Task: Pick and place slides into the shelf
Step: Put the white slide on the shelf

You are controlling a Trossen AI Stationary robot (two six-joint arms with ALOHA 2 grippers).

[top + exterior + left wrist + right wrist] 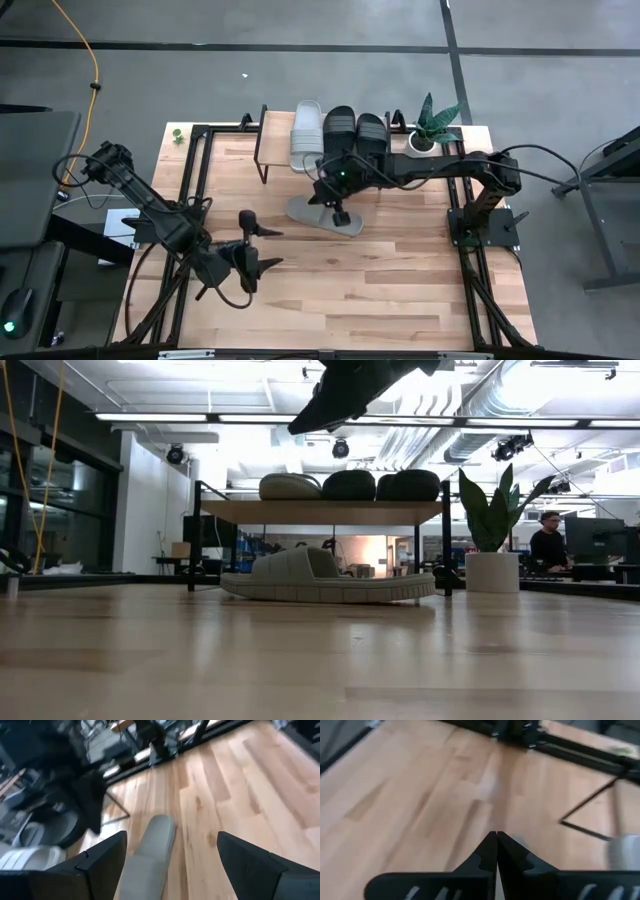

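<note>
— Slides: where were they?
— Three sat on the shelf [275, 135] by the desk's [400, 270] far edge; one grey slide [322, 215] lay on the desk just before it.
— And each tool?
— Right tool [341, 214] hung over that slide, fingers closed, empty. Left tool [258, 245] waited near the left edge, fingers spread.

Matt grey foam-like slide [324, 215], light-wood shelf [277, 137], smooth wooden tabletop [400, 280]

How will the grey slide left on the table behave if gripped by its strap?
The grey slide looks like thick moulded foam: probably light and fairly stiff. Its flat sole sits flush on the table, so tipping seems unlikely; it would likely skid if pushed.
</note>
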